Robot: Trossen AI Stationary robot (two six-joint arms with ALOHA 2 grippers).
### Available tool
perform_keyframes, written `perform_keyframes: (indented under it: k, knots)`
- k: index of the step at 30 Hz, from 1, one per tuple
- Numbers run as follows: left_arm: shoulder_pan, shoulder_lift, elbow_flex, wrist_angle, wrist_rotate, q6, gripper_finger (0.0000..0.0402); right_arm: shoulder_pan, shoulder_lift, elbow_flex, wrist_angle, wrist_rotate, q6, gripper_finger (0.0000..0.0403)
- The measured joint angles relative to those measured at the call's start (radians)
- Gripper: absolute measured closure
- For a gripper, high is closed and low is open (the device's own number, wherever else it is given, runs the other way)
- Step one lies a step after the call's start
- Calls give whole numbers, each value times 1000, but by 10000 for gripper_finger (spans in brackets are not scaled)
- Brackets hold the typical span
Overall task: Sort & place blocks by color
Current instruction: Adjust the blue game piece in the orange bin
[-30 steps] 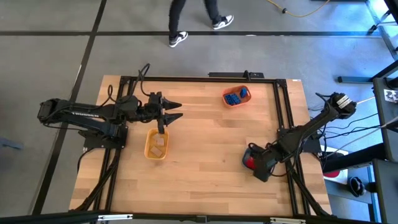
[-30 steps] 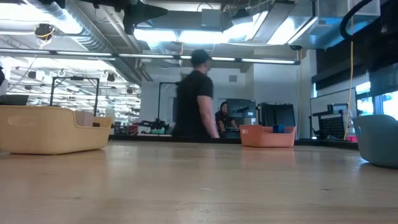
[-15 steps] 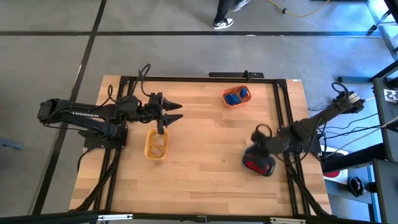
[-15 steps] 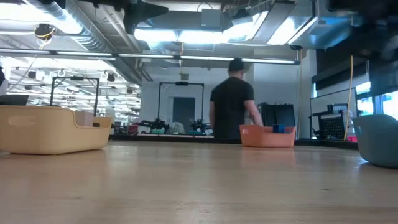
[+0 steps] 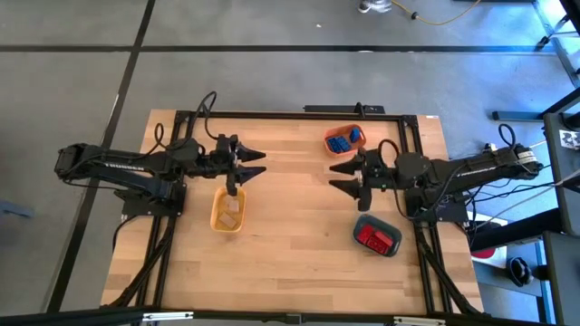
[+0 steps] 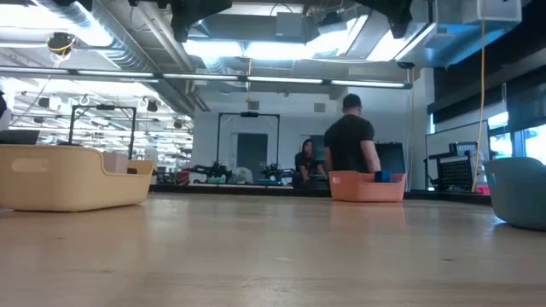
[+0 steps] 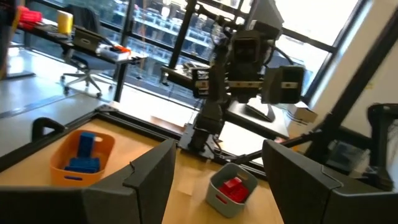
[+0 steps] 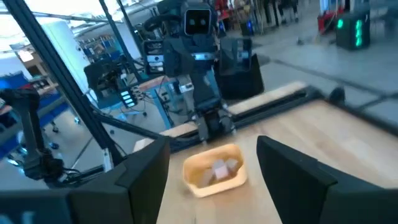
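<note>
**Blocks sorted in three trays, both grippers empty**

Left gripper (image 5: pixel 256 162) hovers jaws apart, empty, above yellow tray (image 5: pixel 227 210) holding beige blocks (image 5: pixel 230 206). Blue blocks (image 5: pixel 343 141) fill orange tray (image 5: pixel 345 140). Right gripper (image 5: pixel 340 176), jaws spread, empty, near slate tray (image 5: pixel 378 238) with red blocks (image 5: pixel 375 238).

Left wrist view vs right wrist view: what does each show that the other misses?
Left wrist only: orange tray holding blue blocks, slate-blue tray holding red blocks, and the right arm beyond. Right wrist only: yellow tray holding beige blocks, and the left arm beyond. Both: the wooden table and each arm's own open claw.
</note>
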Motion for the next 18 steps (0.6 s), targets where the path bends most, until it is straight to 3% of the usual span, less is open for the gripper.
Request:
perform_keyframes:
  k: [4, 18]
  knots:
    - [0, 0, 0, 0, -23, 2, 170, -19, -1, 0, 25, -13, -76, 159]
    - [0, 0, 0, 0, -24, 3, 170, -18, -3, 0, 23, -22, -61, 159]
